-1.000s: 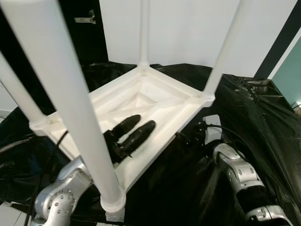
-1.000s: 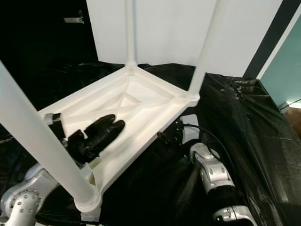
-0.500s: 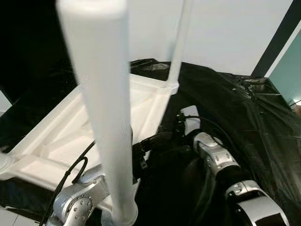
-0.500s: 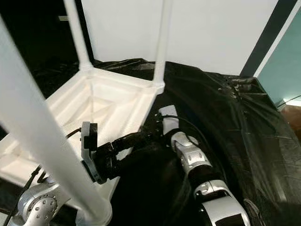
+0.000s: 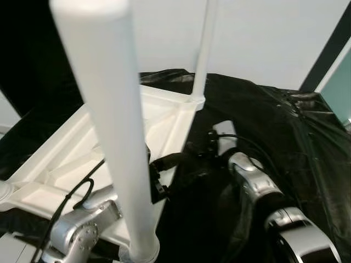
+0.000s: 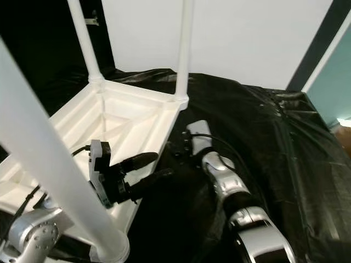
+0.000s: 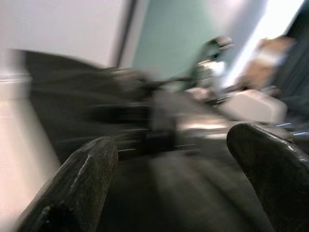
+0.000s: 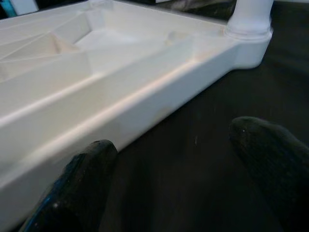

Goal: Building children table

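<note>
Underneath, ribbed white plastic table (image 6: 137,118)

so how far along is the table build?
Done: the white tabletop lies upside down on the black sheet with legs standing in its corners, such as the far leg and near leg. In hand: nothing; left claw is open beside the tabletop's edge, right claw open facing it. Left: flipping it upright.

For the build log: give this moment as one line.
table: upside down, legs up | left gripper: open, off table's edge | right gripper: open, beside edge | nothing held
</note>
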### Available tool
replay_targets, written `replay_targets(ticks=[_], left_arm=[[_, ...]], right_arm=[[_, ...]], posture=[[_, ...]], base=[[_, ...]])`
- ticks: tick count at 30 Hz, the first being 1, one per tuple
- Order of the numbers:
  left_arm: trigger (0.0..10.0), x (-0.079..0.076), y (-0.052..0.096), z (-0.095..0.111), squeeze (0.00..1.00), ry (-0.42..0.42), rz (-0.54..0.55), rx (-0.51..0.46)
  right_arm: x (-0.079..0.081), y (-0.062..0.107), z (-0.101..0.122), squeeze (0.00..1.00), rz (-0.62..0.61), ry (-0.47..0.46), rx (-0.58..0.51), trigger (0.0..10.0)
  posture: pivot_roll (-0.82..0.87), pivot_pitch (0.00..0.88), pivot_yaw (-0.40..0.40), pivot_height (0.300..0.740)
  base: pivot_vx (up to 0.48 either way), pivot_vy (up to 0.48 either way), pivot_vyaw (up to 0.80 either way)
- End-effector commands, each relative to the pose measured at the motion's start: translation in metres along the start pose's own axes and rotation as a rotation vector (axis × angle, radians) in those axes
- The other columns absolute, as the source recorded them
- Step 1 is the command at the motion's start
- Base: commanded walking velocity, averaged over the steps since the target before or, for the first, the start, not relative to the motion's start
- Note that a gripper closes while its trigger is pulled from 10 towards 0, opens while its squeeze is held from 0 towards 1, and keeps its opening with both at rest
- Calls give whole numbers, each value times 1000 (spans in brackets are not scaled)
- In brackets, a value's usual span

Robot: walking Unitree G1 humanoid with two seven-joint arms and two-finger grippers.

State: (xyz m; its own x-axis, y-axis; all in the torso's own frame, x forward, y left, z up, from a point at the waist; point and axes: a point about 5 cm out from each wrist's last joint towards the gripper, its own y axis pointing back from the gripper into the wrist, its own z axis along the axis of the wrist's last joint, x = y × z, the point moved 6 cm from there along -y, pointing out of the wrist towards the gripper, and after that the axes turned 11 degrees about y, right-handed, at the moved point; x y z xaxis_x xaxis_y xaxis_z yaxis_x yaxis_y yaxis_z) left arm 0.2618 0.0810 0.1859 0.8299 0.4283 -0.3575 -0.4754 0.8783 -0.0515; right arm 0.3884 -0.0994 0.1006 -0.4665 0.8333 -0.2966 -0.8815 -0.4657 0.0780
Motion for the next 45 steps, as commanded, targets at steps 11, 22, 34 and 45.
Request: replay_targets(ticks=[11, 22, 34, 45], left_arm=[[10000, 29, 48, 6, 0, -128, 25, 138], [10000, 27, 73, -13, 0, -188, 25, 286], [10000, 35, 108, -56, 0, -250, 37, 591], [10000, 37, 131, -43, 0, -255, 59, 633]], right_arm=[[-17, 29, -2, 0, -31, -23, 5, 10000], [-27, 42, 6, 0, -96, -190, -10, 10000], [-11, 46, 13, 0, -99, -196, -25, 10000], [-16, 44, 10, 0, -111, -167, -3, 10000]], posture=[[57, 0, -57, 740], [87, 0, -83, 740], [94, 0, -82, 740], [104, 0, -71, 740]], base=[[0, 0, 0], [0, 0, 0], [0, 0, 0], [0, 0, 0]])
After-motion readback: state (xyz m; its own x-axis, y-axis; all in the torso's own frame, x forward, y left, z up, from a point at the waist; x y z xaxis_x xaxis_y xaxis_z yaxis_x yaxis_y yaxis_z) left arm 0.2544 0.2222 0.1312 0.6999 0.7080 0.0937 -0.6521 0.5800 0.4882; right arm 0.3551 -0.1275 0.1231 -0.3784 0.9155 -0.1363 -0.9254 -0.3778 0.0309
